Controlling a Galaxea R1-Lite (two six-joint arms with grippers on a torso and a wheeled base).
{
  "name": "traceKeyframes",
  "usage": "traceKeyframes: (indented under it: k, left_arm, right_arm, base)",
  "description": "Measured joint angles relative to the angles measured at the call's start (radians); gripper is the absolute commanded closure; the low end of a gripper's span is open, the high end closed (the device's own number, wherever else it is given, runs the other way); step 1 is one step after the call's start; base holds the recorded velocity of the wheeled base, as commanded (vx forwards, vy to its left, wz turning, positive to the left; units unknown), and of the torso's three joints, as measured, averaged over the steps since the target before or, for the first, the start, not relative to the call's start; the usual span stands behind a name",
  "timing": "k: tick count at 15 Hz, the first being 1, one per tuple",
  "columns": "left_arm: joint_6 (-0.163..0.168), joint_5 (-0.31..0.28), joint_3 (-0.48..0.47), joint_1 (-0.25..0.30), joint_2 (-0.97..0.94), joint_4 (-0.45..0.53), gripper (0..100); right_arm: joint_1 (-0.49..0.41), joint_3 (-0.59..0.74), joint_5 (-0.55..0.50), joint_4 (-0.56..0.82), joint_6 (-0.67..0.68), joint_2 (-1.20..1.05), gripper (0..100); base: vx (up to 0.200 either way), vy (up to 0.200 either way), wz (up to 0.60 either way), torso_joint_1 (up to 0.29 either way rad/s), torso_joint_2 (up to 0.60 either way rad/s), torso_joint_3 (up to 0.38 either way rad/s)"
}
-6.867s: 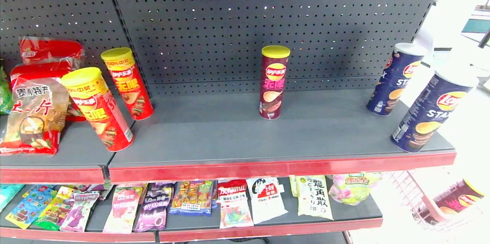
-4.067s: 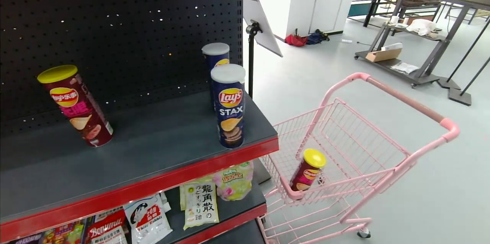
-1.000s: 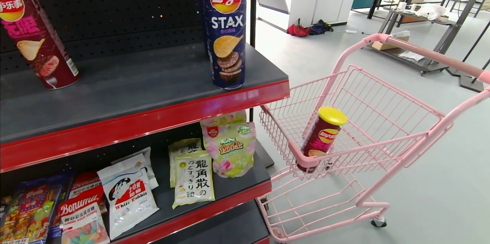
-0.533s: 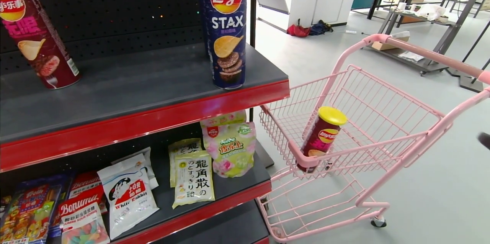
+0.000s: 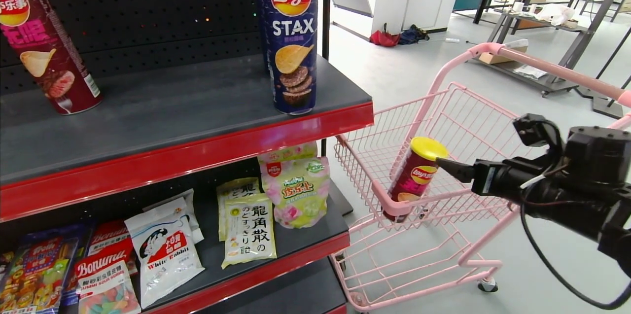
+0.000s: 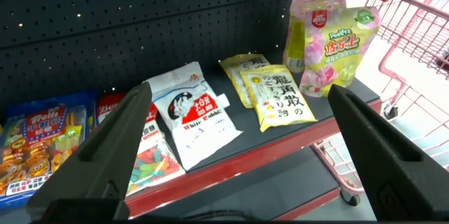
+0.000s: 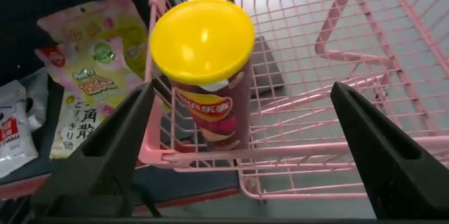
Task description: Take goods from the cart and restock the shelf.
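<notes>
The right gripper point(image 7: 238, 94), jaws spread wide, faces the chips can point(image 5: 418, 176) in the cart point(image 5: 377, 191), probably to grasp it.

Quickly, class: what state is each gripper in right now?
Left gripper: jaws open, holding nothing.
Right gripper: jaws open, empty, facing the can in the cart.

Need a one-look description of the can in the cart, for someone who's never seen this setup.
Find the pink cart parked just past the right end of the shelf. In the basket corner nearest the shelf stands a maroon can with a yellow lid. It is the only item visible in the cart; the matching maroon can and the blue can stand on the shelf.
</notes>
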Motion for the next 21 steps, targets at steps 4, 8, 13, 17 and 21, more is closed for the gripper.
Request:
traceKeyframes:
  k: [4,8,13,17,21]
  left_arm:
    - [0.0,0.0,0.0,0.0,0.0,0.0,0]
    - [0.001,0.0,0.0,0.0,0.0,0.0,0]
    - [0.003,0.001,0.0,0.0,0.0,0.0,0]
    - [0.004,0.009,0.0,0.0,0.0,-0.001,0]
    - [0.004,0.009,0.0,0.0,0.0,-0.001,0]
  right_arm:
    - [0.06,-0.01,-0.003,-0.123,0.02,0.155,0]
    - [0.063,-0.052,-0.008,-0.158,0.017,0.248,0]
    - [0.063,-0.136,-0.018,-0.159,0.016,0.311,0]
    - [0.063,-0.217,-0.041,-0.159,0.013,0.361,0]
    - [0.065,-0.255,-0.043,-0.158,-0.002,0.403,100]
  base:
    - [0.0,0.0,0.0,0.0,0.0,0.0]
    - [0.0,0.0,0.0,0.0,0.0,0.0]
    - [0.0,0.0,0.0,0.0,0.0,0.0]
    - [0.0,0.0,0.0,0.0,0.0,0.0]
    - [0.0,0.0,0.0,0.0,0.0,0.0]
